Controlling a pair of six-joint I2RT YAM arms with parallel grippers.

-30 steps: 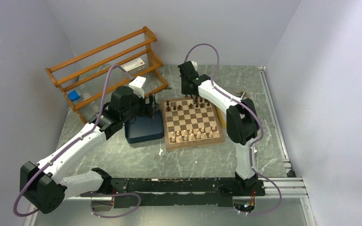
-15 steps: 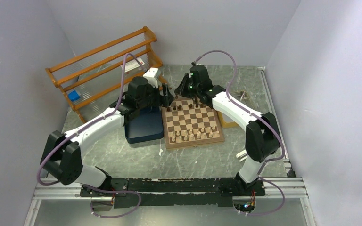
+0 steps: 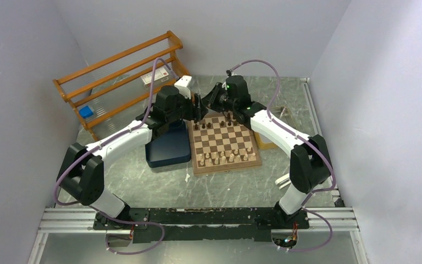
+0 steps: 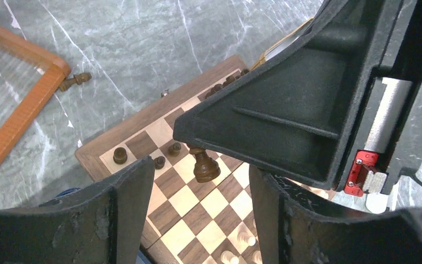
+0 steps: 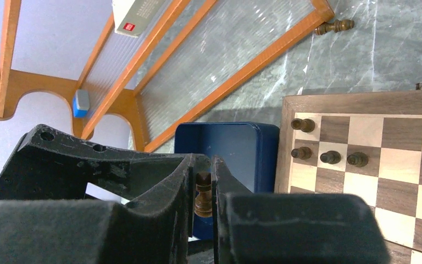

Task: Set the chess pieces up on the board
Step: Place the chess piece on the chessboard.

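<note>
The board lies mid-table, with dark chess pieces on its far rows. Both grippers meet above its far left corner. My right gripper is shut on a dark brown rook-like piece, held upright between its fingers in the air. In the left wrist view the same piece hangs under the right gripper's fingers, above the board. My left gripper is open, its fingers spread either side of the piece without touching it. Another dark piece lies on the table by the rack.
Pale cream chessmen stand on the board's near rows. A dark blue tray sits left of the board. An orange wooden rack stands at the far left. A tan flat object lies at the board's right edge.
My left gripper moved from above the blue tray toward the board's far left corner. My right gripper swung left from the board's back rows to meet it.
</note>
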